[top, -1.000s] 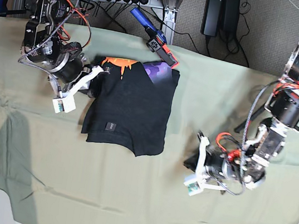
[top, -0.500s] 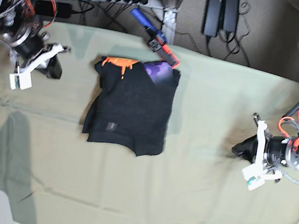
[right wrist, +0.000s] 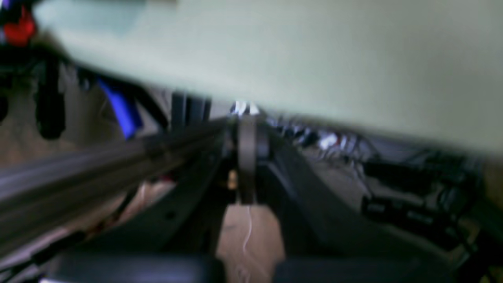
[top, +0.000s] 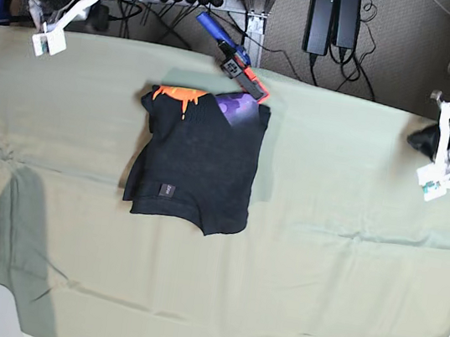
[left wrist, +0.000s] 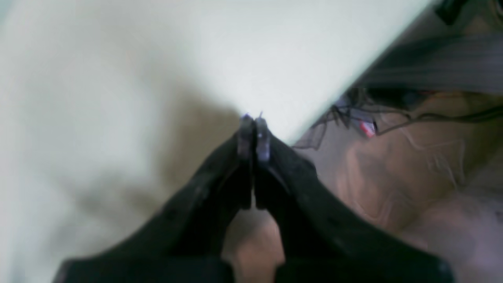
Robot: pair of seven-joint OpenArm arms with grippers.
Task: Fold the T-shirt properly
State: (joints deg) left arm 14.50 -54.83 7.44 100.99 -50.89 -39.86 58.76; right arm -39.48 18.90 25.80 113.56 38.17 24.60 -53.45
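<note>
One T-shirt (top: 198, 165), black, folded into a rough rectangle, lies on the surface (top: 327, 277) left of centre, near the far edge. Orange drip print (top: 180, 95) at its far-left corner, purple patch (top: 239, 105) at far right, one small grey label (top: 165, 189) near the front-left; label text too small to read. No other legible writing or brands.

Two arms, both clear of the shirt. Left claw (left wrist: 254, 135): fingers pressed together, nothing between them, at the surface's right edge in the base view (top: 426, 141). Right claw (right wrist: 246, 118): wrist view blurred, tips look closed with nothing held; base view puts it past the far-left corner (top: 88, 17).

One blue-and-orange tool (top: 233, 54) lies at the far edge, its orange end touching the shirt's far-right corner.
</note>
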